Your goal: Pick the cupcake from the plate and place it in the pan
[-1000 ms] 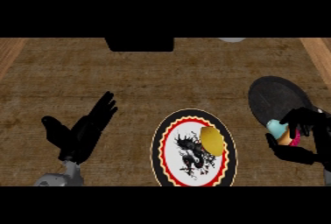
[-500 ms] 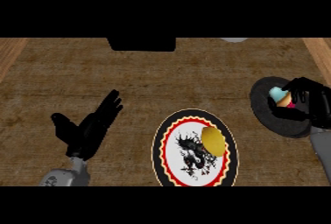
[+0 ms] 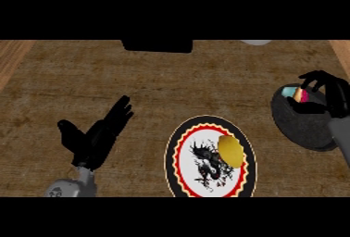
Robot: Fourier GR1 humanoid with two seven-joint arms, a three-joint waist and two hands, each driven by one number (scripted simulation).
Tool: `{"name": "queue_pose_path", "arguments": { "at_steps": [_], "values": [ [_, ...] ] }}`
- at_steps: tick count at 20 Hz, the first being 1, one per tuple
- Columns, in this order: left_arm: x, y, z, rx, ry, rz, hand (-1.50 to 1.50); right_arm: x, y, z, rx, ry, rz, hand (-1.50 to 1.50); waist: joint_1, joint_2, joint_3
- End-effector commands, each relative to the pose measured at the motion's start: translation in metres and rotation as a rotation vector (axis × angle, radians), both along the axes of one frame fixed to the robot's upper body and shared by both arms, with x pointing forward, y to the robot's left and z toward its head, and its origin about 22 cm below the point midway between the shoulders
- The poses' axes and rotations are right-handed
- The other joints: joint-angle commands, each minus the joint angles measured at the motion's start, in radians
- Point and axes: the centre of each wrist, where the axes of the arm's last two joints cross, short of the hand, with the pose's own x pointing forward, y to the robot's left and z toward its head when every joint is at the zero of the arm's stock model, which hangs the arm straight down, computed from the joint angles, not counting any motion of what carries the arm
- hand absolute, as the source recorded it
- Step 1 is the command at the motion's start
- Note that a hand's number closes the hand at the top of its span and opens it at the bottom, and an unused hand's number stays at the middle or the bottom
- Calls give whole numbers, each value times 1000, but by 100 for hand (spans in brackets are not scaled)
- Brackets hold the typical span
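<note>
The cupcake [image 3: 298, 94], pale blue and pink, sits between the curled fingers and thumb of my right hand [image 3: 328, 95] at the far right, over the far part of the dark round pan [image 3: 301, 127]. The plate [image 3: 195, 159], white with a red, yellow and black rim and a black dragon drawing, lies at the lower middle. A yellow rounded item [image 3: 231, 150] rests on the plate's right side. My left hand [image 3: 96, 136] is open at the lower left, fingers straight, away from the plate.
A black box-like object [image 3: 157, 45] stands at the counter's far edge, and a pale round thing [image 3: 256, 42] peeks in beside it. Lighter wooden strips run along the left [image 3: 10, 58] and right [image 3: 340, 48] sides of the counter.
My right hand has carried the cupcake away from me, from the pan's near rim to over its far part. My left hand shifted slightly to the right.
</note>
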Motion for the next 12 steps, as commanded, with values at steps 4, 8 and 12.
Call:
{"name": "queue_pose_path", "arguments": {
  "at_steps": [4,8,12],
  "values": [
    [6,3,8,-1,-31,4,0,0,0,-15,29,167,35,-150,10,7,3],
    [-4,-1,-6,-7,-10,-9,0,3,8,-17,242,52,129,-150,2,4,4],
    [6,-5,2,-3,-19,9,0,7,3,-8,472,-28,148,-150,-6,6,4]
  ]
}}
